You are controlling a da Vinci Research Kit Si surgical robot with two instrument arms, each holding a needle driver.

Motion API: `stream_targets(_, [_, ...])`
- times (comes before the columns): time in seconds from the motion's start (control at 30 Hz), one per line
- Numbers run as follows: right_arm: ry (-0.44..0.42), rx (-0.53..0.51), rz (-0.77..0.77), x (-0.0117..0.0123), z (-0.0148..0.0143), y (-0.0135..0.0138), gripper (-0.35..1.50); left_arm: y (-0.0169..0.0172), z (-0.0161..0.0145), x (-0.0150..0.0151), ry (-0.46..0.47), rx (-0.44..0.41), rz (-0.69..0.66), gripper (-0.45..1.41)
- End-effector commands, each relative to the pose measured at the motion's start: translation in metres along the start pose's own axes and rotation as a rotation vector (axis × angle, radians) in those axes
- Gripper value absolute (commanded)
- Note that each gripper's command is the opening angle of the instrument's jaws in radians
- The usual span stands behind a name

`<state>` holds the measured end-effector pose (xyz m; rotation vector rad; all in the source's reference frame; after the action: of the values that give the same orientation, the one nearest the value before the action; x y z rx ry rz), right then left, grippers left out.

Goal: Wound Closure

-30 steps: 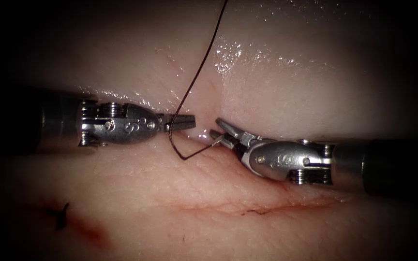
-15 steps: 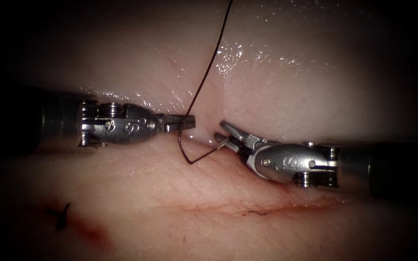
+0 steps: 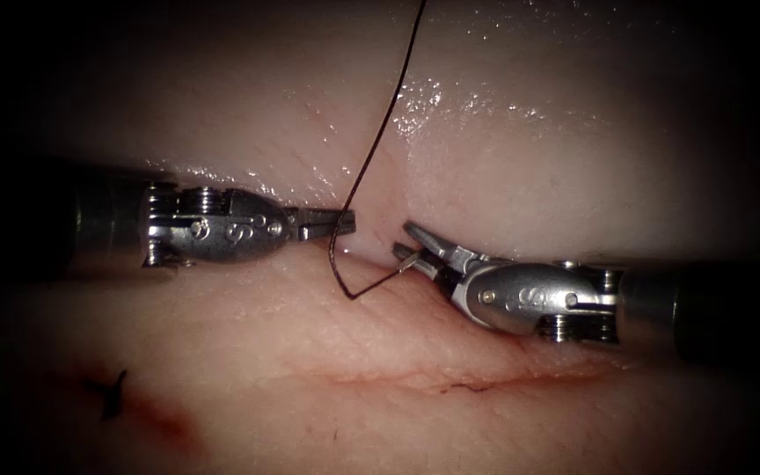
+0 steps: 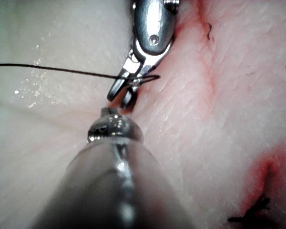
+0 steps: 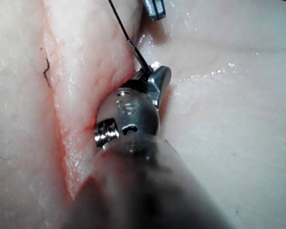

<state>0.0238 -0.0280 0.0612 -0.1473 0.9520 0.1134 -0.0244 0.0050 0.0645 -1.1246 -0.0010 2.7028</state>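
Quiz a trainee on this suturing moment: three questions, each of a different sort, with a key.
1. True or false: in the endoscope view the thread comes down from the top edge, crosses the tip of the left tool, bends on the tissue and runs to the tip of the right tool.
2. Where is the dark knotted stitch with red fluid beside it? A: lower left of the endoscope view. B: between the two tools. C: right of the right tool.
3. Fill in: the red line of the cut lies ____ both tools in the endoscope view.

Key: 1 true; 2 A; 3 below.
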Motion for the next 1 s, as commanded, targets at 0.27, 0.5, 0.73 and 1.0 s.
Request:
stream_targets(0.27, [-0.013,0.017,0.028,-0.0003,0.0007,-0.0009,-0.35,0.0002,0.0006,-0.0001,0.000,-0.002,0.005,-0.45])
stream_targets(0.5, [-0.017,0.021,0.028,-0.0004,0.0006,-0.0009,-0.35,0.0002,0.0006,0.0000,0.000,-0.003,0.004,-0.45])
stream_targets(0.73, [-0.017,0.021,0.059,-0.0003,0.0006,-0.0008,-0.35,0.0002,0.0005,0.0001,0.000,-0.002,0.003,-0.45])
stream_targets(1.0, [0.064,-0.059,0.178,0.0021,-0.0007,0.0034,-0.35,0.0008,0.0010,0.0009,0.007,-0.007,0.007,-0.45])
